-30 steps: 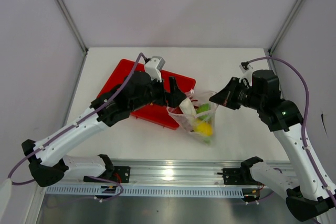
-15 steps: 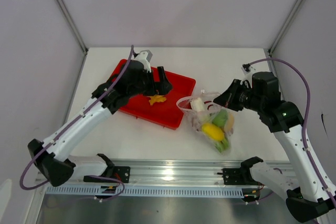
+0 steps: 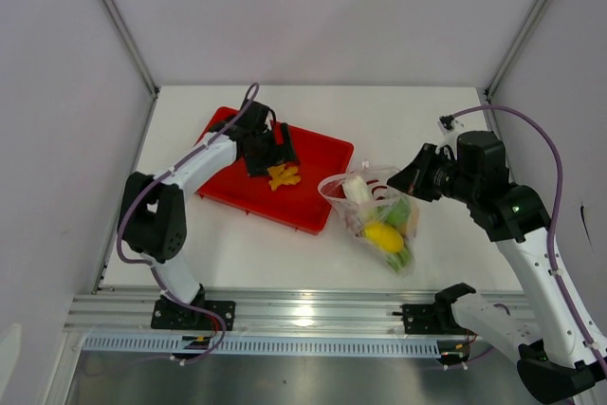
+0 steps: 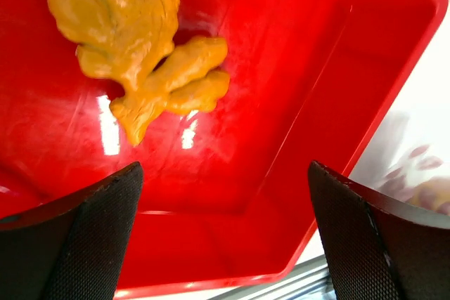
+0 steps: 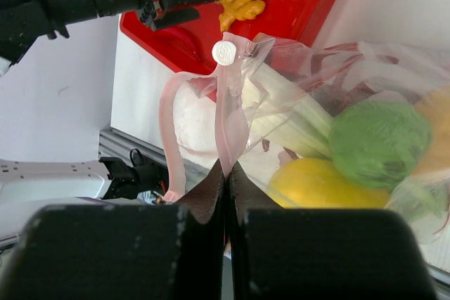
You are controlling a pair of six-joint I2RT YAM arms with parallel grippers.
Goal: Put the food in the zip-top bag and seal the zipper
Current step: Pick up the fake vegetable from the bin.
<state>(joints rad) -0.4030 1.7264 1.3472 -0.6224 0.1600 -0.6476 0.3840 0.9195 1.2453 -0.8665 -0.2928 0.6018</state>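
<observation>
Holds the left gripper [image 4: 225, 233] spread wide above the red tray [image 4: 302, 61], the orange ruffled piece [image 4: 130, 40] lying just ahead, apart from the walls. Pinches the zipper [image 5: 229, 128] in the closed jaws of the right gripper [image 5: 226, 173], the zip-top bag [image 3: 384, 220] hanging above the table [image 3: 427, 120] near the tray's right corner, food [image 5: 320, 182] inside.

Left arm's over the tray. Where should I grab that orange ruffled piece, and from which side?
Probably the narrow two-lobed stem of the orange ruffled piece, not its broad ruffled head. It lies flat on the floor of the red tray, clear of the walls, so come straight down with the open left gripper and close across the stem.
</observation>
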